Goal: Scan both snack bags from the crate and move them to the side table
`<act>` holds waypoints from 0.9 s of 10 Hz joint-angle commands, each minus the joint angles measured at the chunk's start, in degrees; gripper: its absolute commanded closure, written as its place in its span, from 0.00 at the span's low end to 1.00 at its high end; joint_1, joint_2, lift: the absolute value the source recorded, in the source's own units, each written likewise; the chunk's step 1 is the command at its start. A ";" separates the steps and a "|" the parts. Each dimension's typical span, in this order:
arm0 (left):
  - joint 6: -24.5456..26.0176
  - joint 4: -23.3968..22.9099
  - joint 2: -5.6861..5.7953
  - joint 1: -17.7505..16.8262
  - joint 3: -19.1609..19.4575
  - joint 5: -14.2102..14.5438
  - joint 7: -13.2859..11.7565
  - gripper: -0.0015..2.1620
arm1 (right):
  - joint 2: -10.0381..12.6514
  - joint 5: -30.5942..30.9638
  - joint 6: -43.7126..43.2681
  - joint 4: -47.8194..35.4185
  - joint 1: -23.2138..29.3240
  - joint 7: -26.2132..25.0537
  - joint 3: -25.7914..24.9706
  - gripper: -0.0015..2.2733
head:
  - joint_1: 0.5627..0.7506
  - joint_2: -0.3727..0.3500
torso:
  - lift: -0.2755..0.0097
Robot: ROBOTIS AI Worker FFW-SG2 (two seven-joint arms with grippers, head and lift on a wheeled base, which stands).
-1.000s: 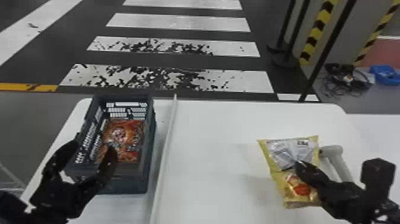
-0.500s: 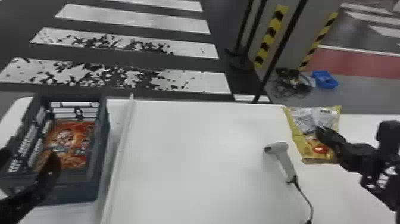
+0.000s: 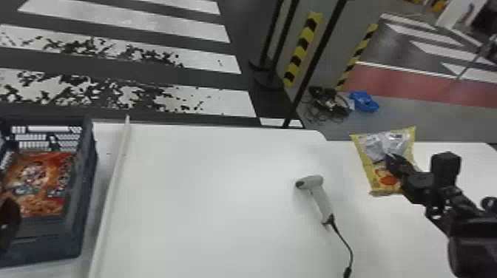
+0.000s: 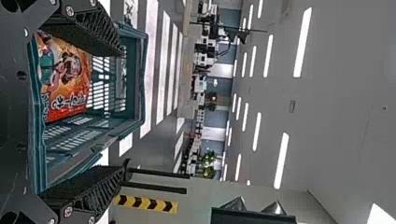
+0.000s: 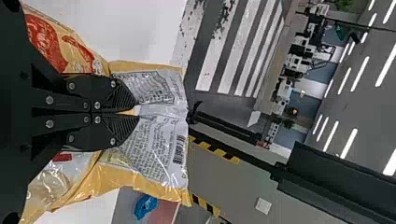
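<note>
My right gripper (image 3: 398, 165) is shut on the yellow snack bag (image 3: 386, 185), by the gap between the main table and the side table (image 3: 462, 166). In the right wrist view the closed right gripper (image 5: 136, 112) pinches the middle of the bag (image 5: 159, 149). An orange-red snack bag (image 3: 40, 181) lies in the dark crate (image 3: 79, 221). My left gripper (image 3: 8, 218) is at the crate's near left. In the left wrist view the left gripper (image 4: 123, 112) stands open, fingers wide apart, the orange-red bag (image 4: 70, 74) lying in the crate (image 4: 140, 79) beyond.
A handheld scanner (image 3: 321, 199) lies on the main table (image 3: 222, 207), its cable running to the near edge. A pale strip (image 3: 114, 185) runs along the table beside the crate. Dark posts (image 3: 314, 59) stand behind the table.
The head view has turned to the right. The yellow bag, held in my right gripper, has moved right from beside the scanner towards the side table.
</note>
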 commanded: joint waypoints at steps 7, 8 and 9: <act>-5.95 -0.09 0.27 2.11 1.34 0.98 -0.64 0.07 | 0.16 15.28 -1.28 17.71 -10.28 -9.97 9.72 0.99 | 0.70 0.03 | 0.63; -6.13 -0.27 0.27 2.29 1.34 0.98 -0.64 0.07 | 0.16 14.32 -1.28 17.80 -9.85 -11.29 9.72 0.70 | 0.70 0.03 | 0.63; -5.95 -0.45 0.27 2.29 1.34 0.98 -0.64 0.07 | 0.08 13.35 -0.57 17.62 -9.32 -11.29 9.72 0.00 | 0.70 0.03 | 0.63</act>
